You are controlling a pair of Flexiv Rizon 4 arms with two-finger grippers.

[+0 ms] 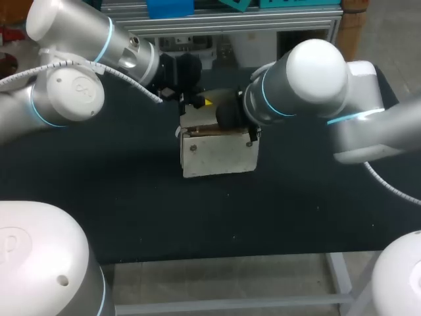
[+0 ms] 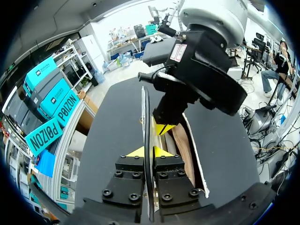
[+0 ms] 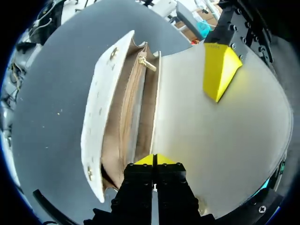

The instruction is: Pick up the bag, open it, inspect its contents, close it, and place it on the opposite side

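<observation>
- Bag (image 1: 217, 155): a cream flap bag standing upright near the middle of the dark table (image 1: 99, 197), between your two arms.
- Flap (image 3: 211, 140): raised off the mouth and held on edge. The tan lining and inner pockets are exposed beneath it.
- Left gripper (image 2: 145, 152): fingers pressed together on the flap's free edge, which shows as a thin line between the yellow tips.
- Right gripper (image 3: 154, 160): fingers closed at the bag's mouth, not holding the flap.
- Why it is held this way (judgement): your left gripper's pinch keeps the flap up and out of the way, so your right wrist camera looks straight into the opening. This looks like the inspect step, with closing and the move to the opposite side not yet done.
- Gold zipper pull: stands at the inner pocket. A metal stud (image 3: 114, 55) shows on the front wall.
- Writing: none visible on the bag. There is a white-and-red sticker (image 2: 178, 52) on your right gripper's housing, but its print is too small to read.
- Risk (judgement): if you release your left gripper's pinch, the flap may twist and miss the clasp.
</observation>
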